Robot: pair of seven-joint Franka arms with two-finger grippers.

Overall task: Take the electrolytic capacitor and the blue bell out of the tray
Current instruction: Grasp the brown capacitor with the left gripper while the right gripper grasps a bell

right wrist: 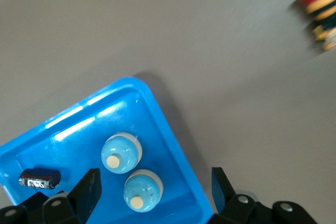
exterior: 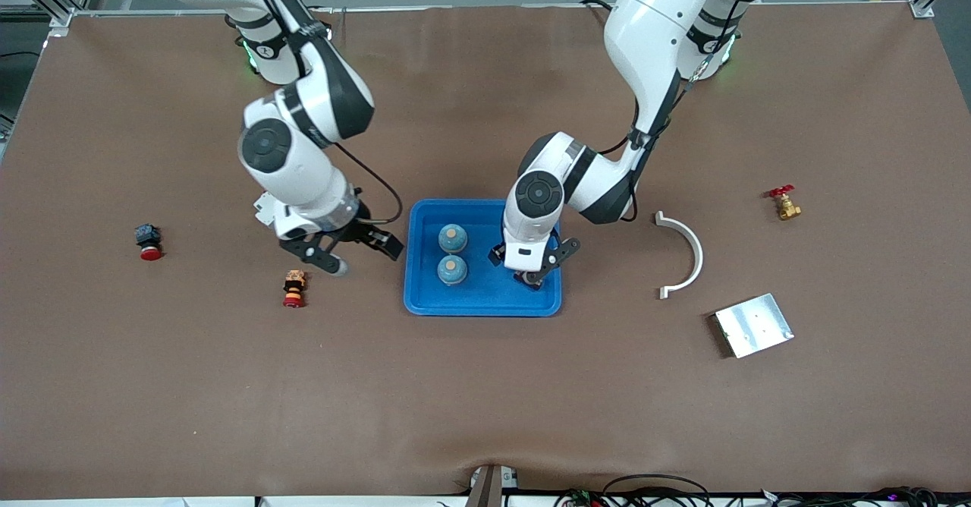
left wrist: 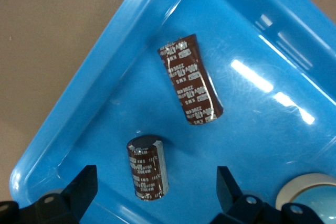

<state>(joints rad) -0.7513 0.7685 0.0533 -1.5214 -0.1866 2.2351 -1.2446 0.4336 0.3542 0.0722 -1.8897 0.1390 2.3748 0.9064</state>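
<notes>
A brown mat covers the table (exterior: pixel 485 401) and the bright-blue tray (exterior: pixel 425 294) sits mid-table between my two arms; nothing has left it yet, as far as I can judge. Two blue bells (exterior: pixel 452 238) (exterior: pixel 452 269) stand in it one in front of the other, toward the right arm's end; two dark brown electrolytic capacitors (left wrist: pixel 190 79) (left wrist: pixel 148 167) lie on its floor toward the left arm's end. My left gripper (exterior: pixel 533 266) hangs low inside the tray with its fingers (left wrist: pixel 81 187) spread wide and holding nothing, straddling the capacitor that shows closer in the left wrist view; I read this as the approach to the first pick. My right gripper (exterior: pixel 350 253) is over bare mat just beside the tray, fingers (right wrist: pixel 88 191) apart and empty; that arm is moving quickly toward the tray. So both removals are still ahead. Off the tray lie a stacked red-and-orange push-button (exterior: pixel 293 288), a white curved bracket (exterior: pixel 686 253) and a silver metal plate (exterior: pixel 753 325).
</notes>
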